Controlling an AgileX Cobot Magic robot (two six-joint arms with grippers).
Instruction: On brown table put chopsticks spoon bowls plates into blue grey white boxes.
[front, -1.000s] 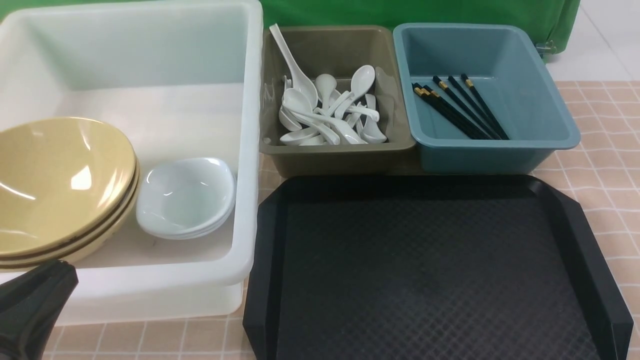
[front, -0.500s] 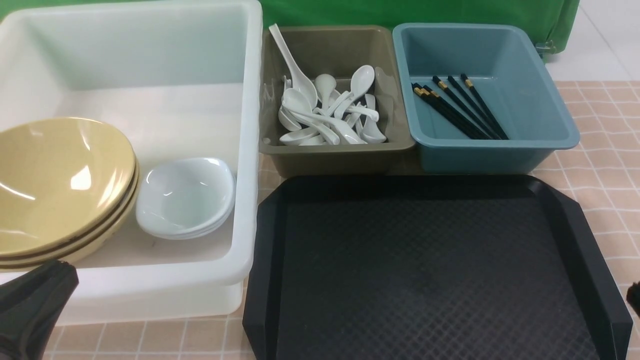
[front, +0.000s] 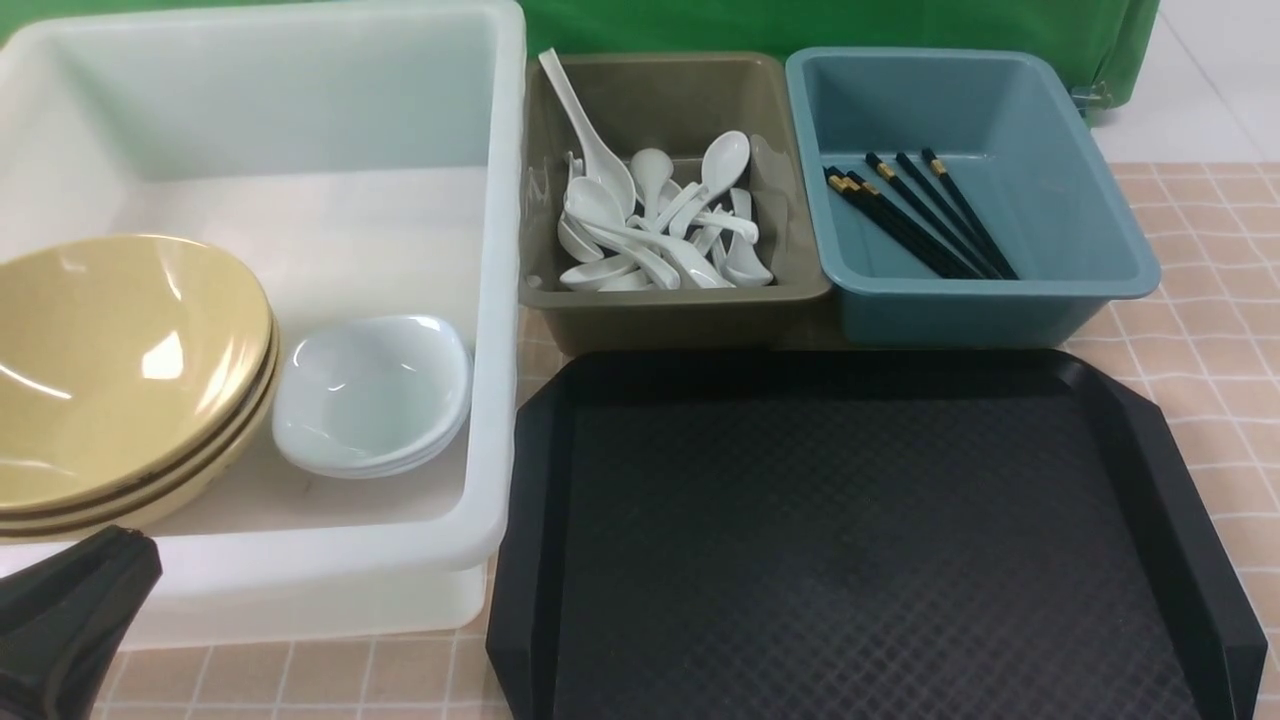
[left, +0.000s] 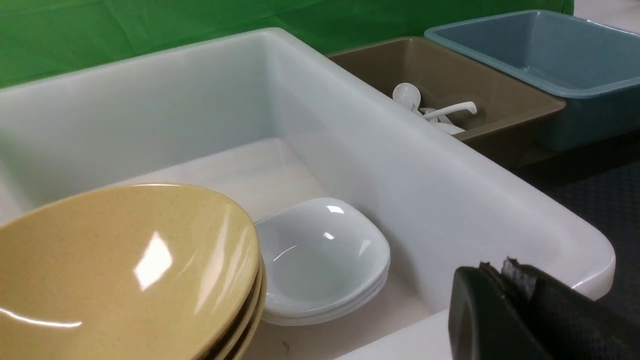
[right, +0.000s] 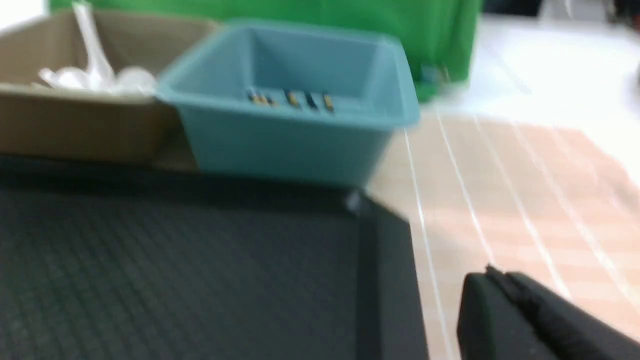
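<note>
Sitting at the far left of the brown table (front: 1215, 330), a surface of small tan-pink square tiles with pale grid lines, the very large translucent white plastic tub (front: 495, 300) holds a nested stack of wide, shallow, glossy tan-yellow bowls (front: 120, 370) against its near-left side. Just to the right of that stack, inside the same tub, lies a stack of small glossy white rounded-square plates (front: 372, 392), touching or nearly touching the bowls.

To the right of the tub stands the smaller olive-grey rectangular plastic bin (front: 675, 305), filled with a jumble of glossy white ceramic soup spoons (front: 660, 230); one spoon leans with its handle up against the bin's far-left corner. Just right of that stands the teal-blue rectangular plastic bin (front: 985, 300), with several black chopsticks with gold bands (front: 920, 215) lying slantwise on its floor.

Nearer than the two small bins, the black textured flat tray with cut corners (front: 860, 540) fills the near right of the table, its left edge just beside the tub.

The left gripper (left: 507, 272) sits low at the near-left corner of the scene, just outside the tub's near wall, its black jaws pressed together on nothing. The right gripper (right: 492, 277), seen only in its blurred wrist view, hovers off to the tray's near right, its jaws likewise pressed together and holding nothing.
</note>
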